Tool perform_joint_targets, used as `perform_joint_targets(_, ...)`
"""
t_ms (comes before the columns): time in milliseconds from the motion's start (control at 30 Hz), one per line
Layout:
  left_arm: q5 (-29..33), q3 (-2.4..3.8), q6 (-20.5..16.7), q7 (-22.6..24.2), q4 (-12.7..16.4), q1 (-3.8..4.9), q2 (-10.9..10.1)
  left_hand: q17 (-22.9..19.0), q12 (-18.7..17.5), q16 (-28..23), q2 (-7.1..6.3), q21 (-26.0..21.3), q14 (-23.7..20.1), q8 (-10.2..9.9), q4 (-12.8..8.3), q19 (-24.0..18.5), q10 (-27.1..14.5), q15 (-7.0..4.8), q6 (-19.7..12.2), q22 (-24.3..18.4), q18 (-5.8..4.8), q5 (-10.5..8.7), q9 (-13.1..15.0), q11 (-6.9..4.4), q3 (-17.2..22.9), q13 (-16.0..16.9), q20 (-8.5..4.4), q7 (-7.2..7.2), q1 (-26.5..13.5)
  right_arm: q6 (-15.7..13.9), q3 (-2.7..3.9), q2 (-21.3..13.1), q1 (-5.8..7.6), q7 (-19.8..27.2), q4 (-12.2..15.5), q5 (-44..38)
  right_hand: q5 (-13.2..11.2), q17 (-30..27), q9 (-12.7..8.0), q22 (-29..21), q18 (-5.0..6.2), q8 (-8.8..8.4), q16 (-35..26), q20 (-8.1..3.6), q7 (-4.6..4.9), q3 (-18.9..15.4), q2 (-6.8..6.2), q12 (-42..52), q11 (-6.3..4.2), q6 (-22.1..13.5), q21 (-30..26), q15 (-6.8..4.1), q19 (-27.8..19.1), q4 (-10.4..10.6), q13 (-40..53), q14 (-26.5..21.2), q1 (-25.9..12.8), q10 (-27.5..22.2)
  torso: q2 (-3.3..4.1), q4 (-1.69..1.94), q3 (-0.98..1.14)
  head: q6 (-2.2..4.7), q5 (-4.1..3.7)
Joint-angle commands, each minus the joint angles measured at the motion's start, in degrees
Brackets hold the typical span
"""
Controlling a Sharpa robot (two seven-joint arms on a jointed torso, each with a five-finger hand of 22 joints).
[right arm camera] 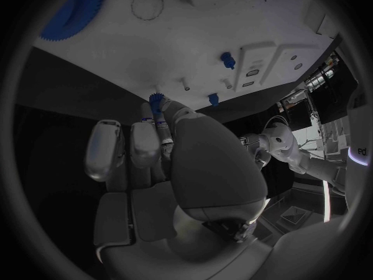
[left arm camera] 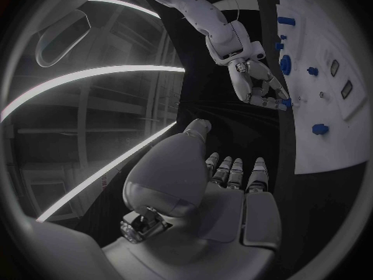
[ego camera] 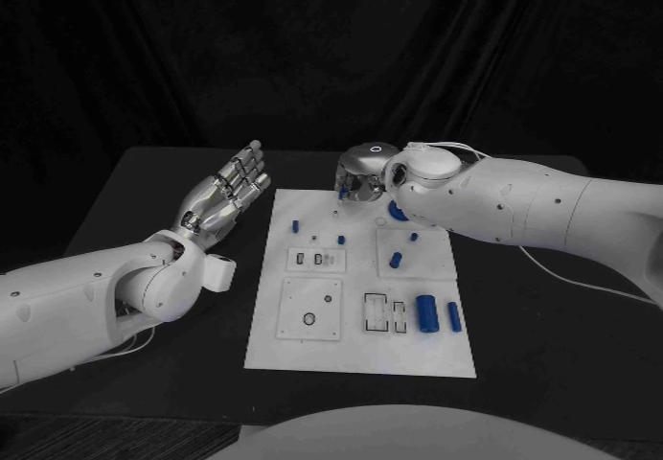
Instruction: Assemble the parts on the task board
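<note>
The white task board (ego camera: pixel 415 350) lies in the middle of the table. My right hand (ego camera: pixel 362 180) hangs over its far edge, fingers pointing down. In the right wrist view this hand (right arm camera: pixel 174 168) pinches a small blue gear (right arm camera: pixel 158 99) between thumb and a finger, just above the board (right arm camera: pixel 194 37). A large blue gear (right arm camera: pixel 74 9) lies on the board close by. My left hand (ego camera: pixel 221 196) is held flat with its fingers spread, left of the board's far corner, holding nothing. The left wrist view shows the right hand (left arm camera: pixel 257 84) with the blue piece (left arm camera: pixel 286 102) at its fingertips.
Blue pegs stand on the board's far half (ego camera: pixel 294 225) (ego camera: pixel 397 259). Two blue cylinders (ego camera: pixel 425 311) (ego camera: pixel 453 316) lie near its right edge. Square insets with slots and holes (ego camera: pixel 309 309) sit mid-board. Black table (ego camera: pixel 152 192) surrounds the board.
</note>
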Motion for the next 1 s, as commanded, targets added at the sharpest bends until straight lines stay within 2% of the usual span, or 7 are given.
perform_joint_targets(33,-0.05,0.05,0.63,5.51,-0.02,0.14,0.21,-0.09,-0.38,-0.21,-0.01,-0.34,0.07,0.09,-0.04,0.04,-0.28,0.07,0.12,-0.09,0.9,-0.01,0.09,-0.1,0.44,-0.09,0.18,0.12,-0.73,0.7,0.04,0.19,-0.35,-1.4,-0.32,-0.1,-0.17,0.01,-0.06,0.02,-1.07,-0.23,-0.02,0.34,-0.01,0.16,-0.42,-0.18,0.04,-0.51,-0.06,0.38,-0.1,0.15,0.01,0.18,-0.17,-0.54,0.01,0.01,-0.01,-0.06,0.0)
perform_joint_targets(533,-0.05,0.05,1.18,5.26,-0.3,0.14,0.48,-0.09,-0.44,-0.21,0.17,-0.34,0.07,0.15,-0.13,0.04,-0.35,0.13,0.55,-0.09,0.91,-0.03,0.15,0.04,0.65,-0.1,0.23,0.6,-0.7,-0.36,0.05,1.19,-1.27,-0.92,-1.34,-0.1,-0.21,-0.1,-0.08,0.09,-1.07,-0.31,-0.08,0.42,-0.03,0.29,-0.49,-0.19,0.12,-0.65,-0.07,0.46,-0.15,0.28,0.0,0.07,-0.3,-1.09,0.0,0.0,0.03,-0.34,0.04)
perform_joint_targets(733,-0.05,0.05,1.37,5.1,-0.39,0.14,0.54,-0.09,-0.44,-0.21,0.25,-0.34,0.07,0.24,-0.25,0.04,-0.37,0.16,1.11,-0.09,0.91,-0.07,0.22,0.03,0.83,-0.1,0.34,1.43,-0.73,-0.51,0.05,1.3,-1.36,-0.88,-1.42,-0.1,-0.23,-0.13,-0.13,0.09,-1.06,-0.4,-0.1,0.46,-0.07,0.38,-0.51,-0.17,0.1,-0.85,-0.12,0.48,-0.21,0.36,0.02,0.01,-0.37,-1.35,-0.01,-0.01,0.03,-0.29,0.1)
perform_joint_targets(833,-0.05,0.05,1.47,5.03,-0.44,0.14,0.59,-0.09,-0.43,-0.21,0.3,-0.34,0.07,0.32,-0.34,0.04,-0.37,0.15,1.62,-0.09,0.92,-0.06,0.28,-0.05,0.97,-0.1,0.41,2.16,-0.78,0.07,0.06,1.32,-1.38,-1.17,-1.41,-0.1,-0.26,-0.23,-0.17,0.06,-1.04,-0.47,-0.16,0.48,-0.27,0.43,-0.61,-0.18,0.11,-1.08,-0.19,0.49,-0.29,0.39,0.01,-0.08,-0.42,-1.69,-0.03,0.07,0.03,-0.37,-0.02)
perform_joint_targets(900,-0.05,0.05,1.52,4.99,-0.44,0.14,0.59,-0.09,-0.42,-0.21,0.3,-0.34,0.07,0.37,-0.38,0.04,-0.38,0.11,1.9,-0.09,0.92,-0.08,0.32,-0.11,1.02,-0.09,0.44,2.51,-0.8,0.63,0.06,1.32,-1.38,-1.4,-1.46,-0.1,-0.34,-0.46,-0.35,-0.11,-1.01,-0.63,-0.33,0.65,-0.79,0.41,-0.87,-0.17,0.58,-1.97,-0.42,0.79,-0.52,0.61,0.01,-0.29,-0.74,-2.66,-0.02,0.07,0.04,-0.37,-0.02)
perform_joint_targets(933,-0.05,0.05,1.55,4.97,-0.43,0.14,0.58,-0.09,-0.43,-0.21,0.31,-0.34,0.07,0.39,-0.39,0.04,-0.38,0.1,2.01,-0.09,0.92,-0.08,0.34,-0.14,1.04,-0.1,0.44,2.63,-0.81,1.01,0.06,1.32,-1.39,-1.56,-1.5,-0.1,-0.48,-0.83,-0.74,-0.4,-0.92,-0.73,-0.59,0.88,-0.98,0.27,-1.43,-0.14,1.0,-4.06,-0.79,1.16,-0.88,0.83,0.01,-0.64,-1.19,-4.33,-0.02,0.05,0.04,-0.38,0.01)
perform_joint_targets(1000,-0.05,0.05,1.57,4.91,-0.41,0.14,0.53,-0.09,-0.41,-0.21,0.31,-0.34,0.07,0.41,-0.41,0.04,-0.38,0.08,2.11,-0.09,0.92,-0.08,0.35,-0.16,1.06,-0.09,0.45,2.76,-0.81,1.58,0.05,1.31,-1.39,-1.87,-1.58,-0.1,-0.5,-0.89,-0.78,-0.42,-0.91,-0.71,-0.62,0.99,-1.18,0.29,-1.52,-0.11,1.07,-4.58,-0.86,1.2,-0.97,0.84,0.03,-0.75,-1.23,-4.72,-0.03,0.06,0.03,-0.38,0.04)
